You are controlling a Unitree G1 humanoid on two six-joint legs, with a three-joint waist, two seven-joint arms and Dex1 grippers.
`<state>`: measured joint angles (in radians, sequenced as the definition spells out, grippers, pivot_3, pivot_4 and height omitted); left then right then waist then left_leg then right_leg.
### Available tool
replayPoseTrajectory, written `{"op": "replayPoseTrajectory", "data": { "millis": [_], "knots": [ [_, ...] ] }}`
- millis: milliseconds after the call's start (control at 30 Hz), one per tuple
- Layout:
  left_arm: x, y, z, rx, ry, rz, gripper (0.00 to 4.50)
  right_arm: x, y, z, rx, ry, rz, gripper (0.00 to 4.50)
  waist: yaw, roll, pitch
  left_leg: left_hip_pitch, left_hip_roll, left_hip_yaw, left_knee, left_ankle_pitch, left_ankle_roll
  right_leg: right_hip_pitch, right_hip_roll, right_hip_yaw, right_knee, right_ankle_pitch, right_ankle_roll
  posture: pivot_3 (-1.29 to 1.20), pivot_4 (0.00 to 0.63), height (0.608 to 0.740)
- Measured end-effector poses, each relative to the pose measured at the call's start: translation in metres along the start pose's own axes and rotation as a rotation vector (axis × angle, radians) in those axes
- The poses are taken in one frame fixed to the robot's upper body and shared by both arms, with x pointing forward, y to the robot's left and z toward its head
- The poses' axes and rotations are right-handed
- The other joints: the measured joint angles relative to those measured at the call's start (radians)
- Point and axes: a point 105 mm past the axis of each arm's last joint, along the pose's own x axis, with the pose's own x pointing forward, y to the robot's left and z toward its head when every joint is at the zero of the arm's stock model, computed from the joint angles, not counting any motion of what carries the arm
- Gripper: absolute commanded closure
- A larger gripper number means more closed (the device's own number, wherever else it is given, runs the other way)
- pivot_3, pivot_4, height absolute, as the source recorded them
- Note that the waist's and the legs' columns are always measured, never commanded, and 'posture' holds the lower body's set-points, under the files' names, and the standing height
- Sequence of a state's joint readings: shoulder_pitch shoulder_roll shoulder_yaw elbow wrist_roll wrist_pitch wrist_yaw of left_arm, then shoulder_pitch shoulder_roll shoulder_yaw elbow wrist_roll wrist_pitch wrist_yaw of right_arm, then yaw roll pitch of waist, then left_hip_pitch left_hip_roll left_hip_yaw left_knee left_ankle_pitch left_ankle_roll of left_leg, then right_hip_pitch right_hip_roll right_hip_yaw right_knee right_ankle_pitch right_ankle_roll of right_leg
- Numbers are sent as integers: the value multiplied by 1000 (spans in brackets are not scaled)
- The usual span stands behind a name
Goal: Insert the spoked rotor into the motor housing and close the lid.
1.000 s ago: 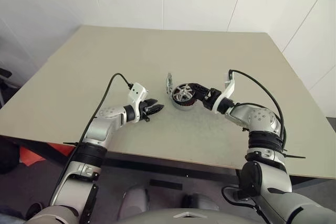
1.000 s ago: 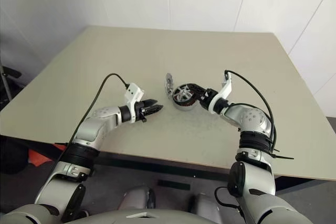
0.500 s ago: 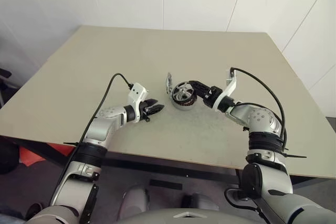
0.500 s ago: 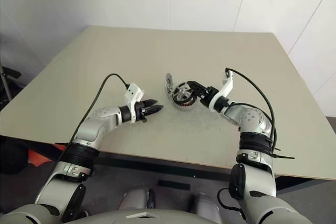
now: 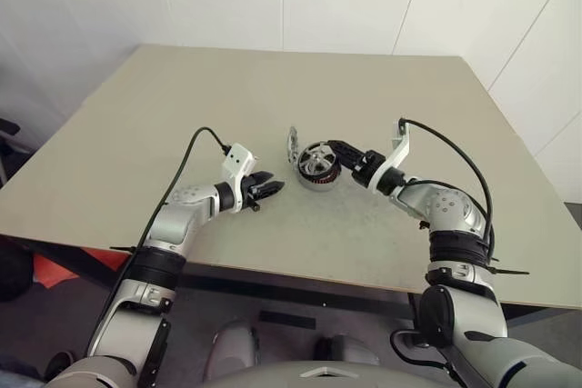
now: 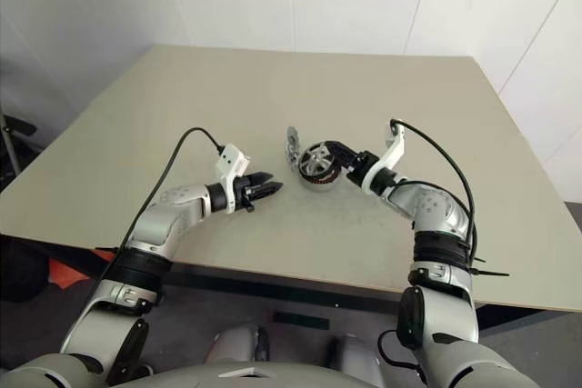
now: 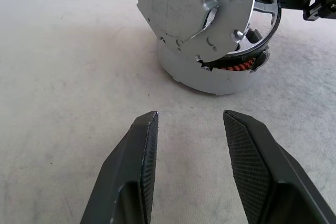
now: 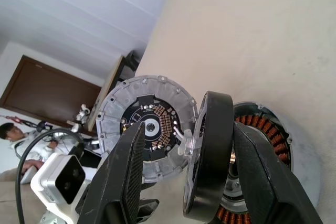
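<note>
Right gripper point(image 8: 210, 182) pinches the rotor point(image 8: 209, 156) tilted over the housing point(image 7: 210, 74); the lid point(image 7: 189, 9) leans against the housing. Left gripper point(image 7: 188, 150), spread and empty, waits beside it. A skewed rotor could jam or topple the lid.

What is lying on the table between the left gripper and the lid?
Nothing: bare table separates the left gripper from the lid, seen in the left wrist view.

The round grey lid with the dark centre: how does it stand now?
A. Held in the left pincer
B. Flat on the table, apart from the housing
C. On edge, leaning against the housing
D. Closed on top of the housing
C: the round grey lid stands tilted on edge against the short grey motor housing, while the left pincer hangs open and empty short of it.
</note>
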<state>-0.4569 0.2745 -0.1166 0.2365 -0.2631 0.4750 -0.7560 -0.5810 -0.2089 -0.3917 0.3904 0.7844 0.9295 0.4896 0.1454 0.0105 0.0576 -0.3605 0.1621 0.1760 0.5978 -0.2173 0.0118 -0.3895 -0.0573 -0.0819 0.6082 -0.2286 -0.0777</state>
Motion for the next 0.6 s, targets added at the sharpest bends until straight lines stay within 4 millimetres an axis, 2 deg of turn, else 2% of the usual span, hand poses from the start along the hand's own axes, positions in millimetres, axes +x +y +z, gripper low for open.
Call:
{"op": "replayPoseTrajectory", "data": {
  "millis": [600],
  "knots": [
    [0,2,-5,-16,13,3,2408,-1,-5,5,-64,-59,-31,1571,-1,0,0,0,0,0,0,0,0,0,0,0,0,0,0,0,0,740]
  ]
}}
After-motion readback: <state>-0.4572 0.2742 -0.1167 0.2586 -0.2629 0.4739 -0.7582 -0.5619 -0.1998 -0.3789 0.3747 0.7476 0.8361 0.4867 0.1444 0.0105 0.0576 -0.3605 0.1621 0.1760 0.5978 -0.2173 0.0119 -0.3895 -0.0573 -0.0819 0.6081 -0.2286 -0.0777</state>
